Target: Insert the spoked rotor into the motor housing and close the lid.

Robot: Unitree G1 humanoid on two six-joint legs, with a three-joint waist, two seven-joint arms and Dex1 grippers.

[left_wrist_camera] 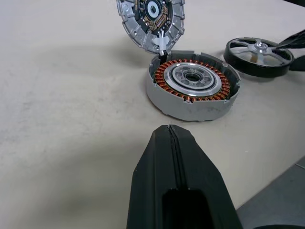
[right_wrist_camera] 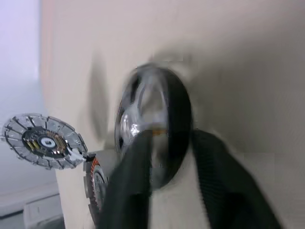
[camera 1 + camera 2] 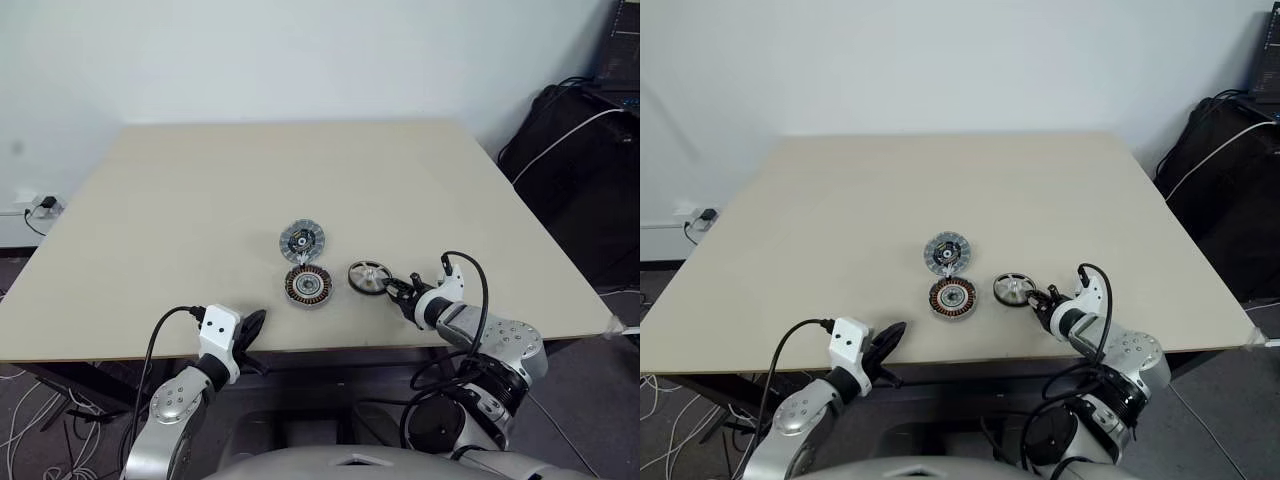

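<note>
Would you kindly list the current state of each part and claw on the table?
Dark spoked metal rotor: flat on the table, right claw's fingers around its rim.
Round copper-wound motor housing: open, no rotor inside.
Silver-grey round lid: tilted up, still joined to housing.
Right claw: closing on rotor.
Left claw: shut, empty.

Even, soft room light; right wrist view smeared by blur.

My beige table [image 3: 200, 200] stands against a white wall [image 3: 300, 50]; black bags [image 3: 570, 160] slump right, cables [image 3: 30, 215] trail left.
</note>
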